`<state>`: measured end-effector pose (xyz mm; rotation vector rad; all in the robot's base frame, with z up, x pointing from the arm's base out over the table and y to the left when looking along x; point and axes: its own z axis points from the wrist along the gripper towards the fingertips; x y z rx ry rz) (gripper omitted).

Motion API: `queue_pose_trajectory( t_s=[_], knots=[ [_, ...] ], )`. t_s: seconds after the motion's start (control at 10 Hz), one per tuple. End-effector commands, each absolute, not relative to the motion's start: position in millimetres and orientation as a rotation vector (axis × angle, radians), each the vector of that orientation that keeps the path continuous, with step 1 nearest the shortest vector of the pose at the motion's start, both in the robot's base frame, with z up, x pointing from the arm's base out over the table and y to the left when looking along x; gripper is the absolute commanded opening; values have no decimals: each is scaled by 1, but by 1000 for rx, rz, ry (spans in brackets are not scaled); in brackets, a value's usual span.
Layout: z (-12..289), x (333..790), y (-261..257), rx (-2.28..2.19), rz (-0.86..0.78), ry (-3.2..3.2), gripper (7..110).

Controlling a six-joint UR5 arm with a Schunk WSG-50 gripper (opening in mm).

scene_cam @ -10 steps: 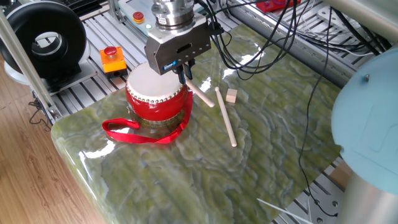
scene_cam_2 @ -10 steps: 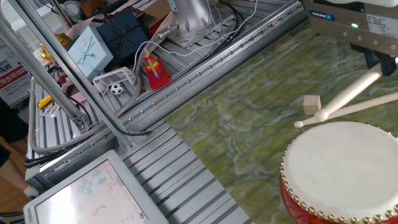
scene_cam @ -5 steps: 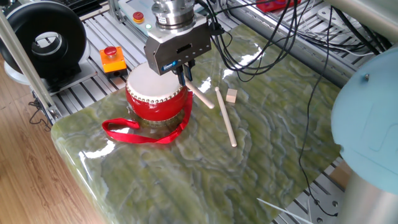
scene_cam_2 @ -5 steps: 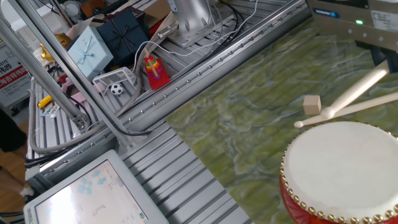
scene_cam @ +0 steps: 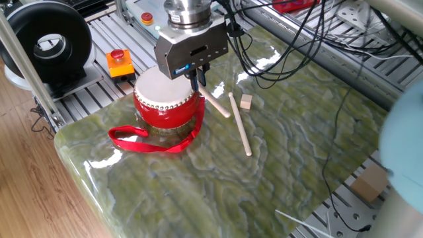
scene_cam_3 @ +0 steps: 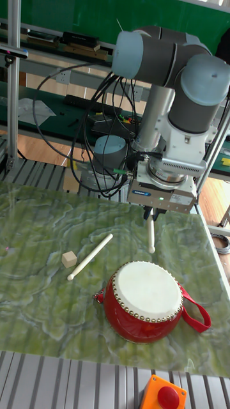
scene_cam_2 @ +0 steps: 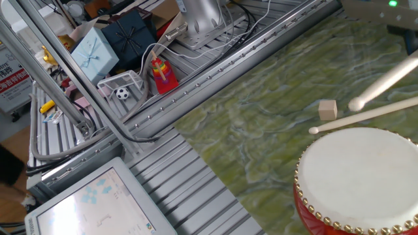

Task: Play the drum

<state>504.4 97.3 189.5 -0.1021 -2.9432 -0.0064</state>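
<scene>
The red drum (scene_cam: 166, 104) (scene_cam_2: 360, 179) (scene_cam_3: 145, 299) with its white skin head stands on the green marbled mat, its red ribbon strap (scene_cam: 142, 140) trailing toward the mat's front. My gripper (scene_cam: 196, 73) (scene_cam_3: 151, 215) hangs just past the drum's far rim, shut on a pale wooden drumstick (scene_cam: 213, 103) (scene_cam_2: 384, 82) (scene_cam_3: 151, 235). The stick points downward, and its rounded tip hovers above the mat beside the drum, clear of the skin. A second drumstick (scene_cam: 240, 123) (scene_cam_2: 366, 116) (scene_cam_3: 90, 255) lies flat on the mat nearby.
A small wooden cube (scene_cam: 246, 101) (scene_cam_2: 327, 109) (scene_cam_3: 69, 259) sits by the loose stick. An orange box with a red button (scene_cam: 119, 61) and a black round fan-like device (scene_cam: 46, 38) stand off the mat. Cables hang behind the arm. Boxes and a screen (scene_cam_2: 91, 202) crowd one side.
My gripper has risen a little, and the held drumstick's tip has lifted up and away from the drum's rim. The drum, loose stick and cube have not moved.
</scene>
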Motion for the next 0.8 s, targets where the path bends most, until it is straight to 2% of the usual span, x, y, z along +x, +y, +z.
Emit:
queue_pose_trajectory(
  t_s=[0.0, 0.7],
  knots=[
    [194, 510, 89, -53, -10, -3012, 7],
    [197, 528, 79, -17, -60, -3085, 7]
  ],
)
